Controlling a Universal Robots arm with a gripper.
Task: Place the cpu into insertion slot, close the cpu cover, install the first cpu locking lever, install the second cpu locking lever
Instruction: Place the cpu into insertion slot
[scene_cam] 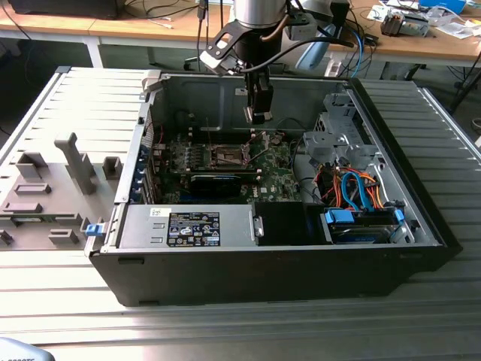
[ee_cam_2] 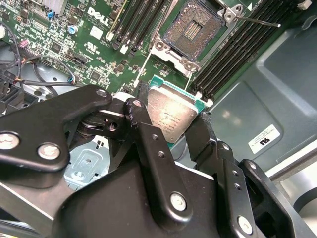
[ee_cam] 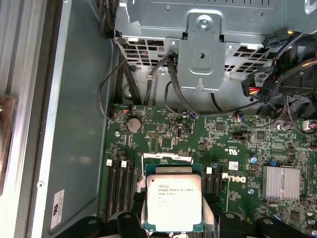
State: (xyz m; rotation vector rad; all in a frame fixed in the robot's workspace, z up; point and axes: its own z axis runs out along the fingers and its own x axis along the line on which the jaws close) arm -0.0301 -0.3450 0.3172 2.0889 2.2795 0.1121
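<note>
Robot carries a processor to its socket: we see the arm's gripper (scene_cam: 258, 114) hanging above the insertion slot (scene_cam: 228, 156) inside an open computer case (scene_cam: 421, 218), its two black fingers (ee_cam_2: 143, 131) clenched on opposite edges of the cpu (ee_cam_2: 173, 114). The chip sits between them with its metal top toward the wrist cameras, clear of the slot and not touching the green motherboard (scene_cam: 274, 177) around the slot. In the second wrist view the slot lies bare, its field of contacts showing. What we take to be the cpu cover (ee_cam_2: 229, 10) is swung back off the slot at one edge, and a thin wire lever (ee_cam_2: 257, 21) stands free just beside it. The step in hand, as we judge it, is the placing of the chip. Done well, it calls for squaring the chip's edges to the slot's rim, matching its keying to the slot's, and lowering it straight and slow so it settles flat without force. Any tilt or sideways drag over the slot risks bending the fine contacts
</note>
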